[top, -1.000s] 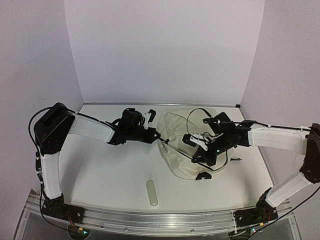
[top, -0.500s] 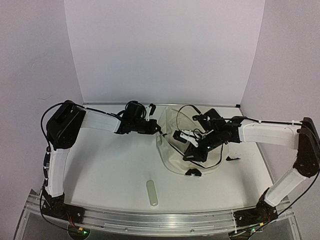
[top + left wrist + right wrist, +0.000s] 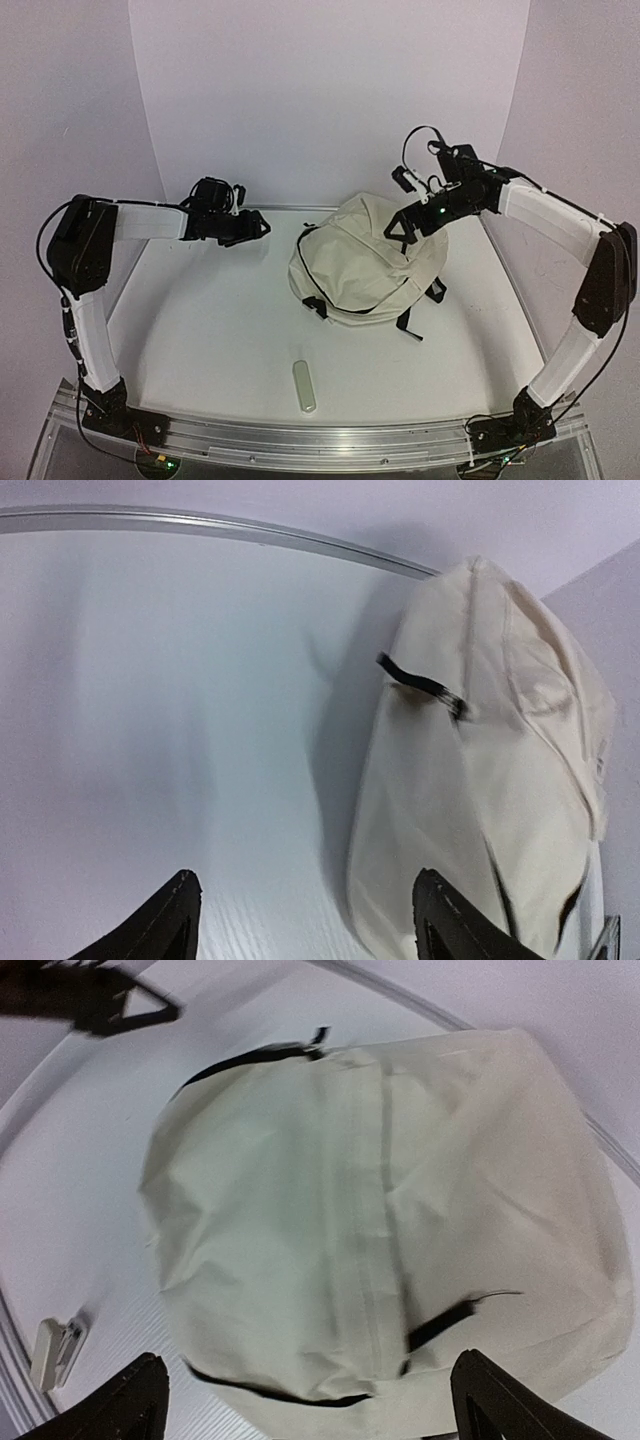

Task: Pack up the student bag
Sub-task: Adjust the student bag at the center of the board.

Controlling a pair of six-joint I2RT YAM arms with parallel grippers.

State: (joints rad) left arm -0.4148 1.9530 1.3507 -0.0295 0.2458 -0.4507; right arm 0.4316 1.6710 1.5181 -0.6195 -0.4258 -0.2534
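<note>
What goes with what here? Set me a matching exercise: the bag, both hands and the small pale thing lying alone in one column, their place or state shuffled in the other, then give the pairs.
Column one
1. student bag
2. left hand
3. right hand
4. small pale oblong object

Column two
A. open, empty, up by the bag's top
B. lies alone near the front edge of the table
C. cream with black straps, bulging
D. open, empty, off to the bag's left, apart from it

Pairs: 1-C, 2-D, 3-A, 4-B
</note>
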